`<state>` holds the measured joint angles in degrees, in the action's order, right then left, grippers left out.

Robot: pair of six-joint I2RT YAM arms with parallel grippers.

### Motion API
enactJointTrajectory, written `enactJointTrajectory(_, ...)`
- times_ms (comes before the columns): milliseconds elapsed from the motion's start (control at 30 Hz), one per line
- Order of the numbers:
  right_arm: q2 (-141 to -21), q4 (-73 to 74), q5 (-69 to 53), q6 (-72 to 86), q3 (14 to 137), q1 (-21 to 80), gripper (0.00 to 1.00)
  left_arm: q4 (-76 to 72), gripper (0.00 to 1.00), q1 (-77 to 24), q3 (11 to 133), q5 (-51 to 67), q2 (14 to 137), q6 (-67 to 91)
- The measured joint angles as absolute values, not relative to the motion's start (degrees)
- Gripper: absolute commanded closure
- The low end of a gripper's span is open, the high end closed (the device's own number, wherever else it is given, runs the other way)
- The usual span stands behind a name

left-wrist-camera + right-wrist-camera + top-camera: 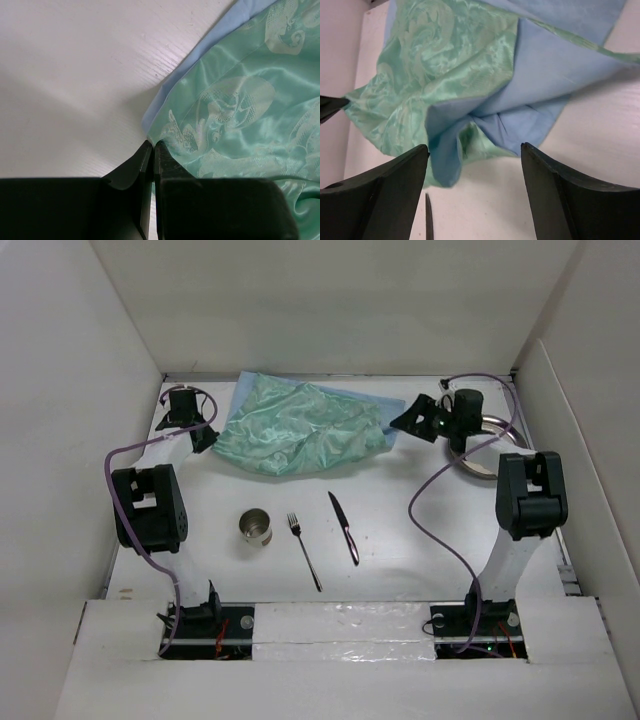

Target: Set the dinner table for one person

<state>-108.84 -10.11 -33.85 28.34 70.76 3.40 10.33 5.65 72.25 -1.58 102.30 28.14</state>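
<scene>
Early stage, judging by the layout; no place setting made yet.

- On the desk [400, 570]: all items present but scattered, none arranged.
- At 12 o'clock, against the far edge: green mat [300, 425], crumpled, with the blue backing folded up along its right side. Not spread flat, and probably the step in hand. Needs flattening and centring before anything goes on it.
- At the mat's left corner: left tool [152, 146], pressed together right at the fabric edge. Cannot tell whether any cloth is caught between the tips.
- Over the folded blue flap on the mat's right side: right tool [474, 146], spread wide, pinching nothing.
- At 2 o'clock, near the right wall: metal dish [508, 433], largely hidden under the right arm. Contents impossible to tell. Not yet on the mat.
- At 8 o'clock: metal cup [256, 527], upright, apparently empty, well apart from the mat.
- At 6 o'clock: knife [344, 528], flat on the desk, handle toward the near edge.
- At 7 o'clock, between cup and knife: fork [305, 552], tines toward the far edge, touching neither.

Left to do, as a judgement: flatten the mat, place the dish on it, flank it with fork and knife, set the cup alongside.
</scene>
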Motion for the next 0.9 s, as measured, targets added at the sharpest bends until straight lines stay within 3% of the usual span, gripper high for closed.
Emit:
enactJointTrajectory(400, -106.1, -27.8, -43.1, 33.0, 53.3, 6.6, 0.23, 9.7, 1.0, 5.7, 72.2, -0.8, 102.3, 28.1)
enactJointTrajectory(900, -107.2, -31.0, -39.0, 35.4, 57.3, 8.6, 0.44, 9.2, 1.0, 5.7, 72.2, -0.4, 102.3, 28.1)
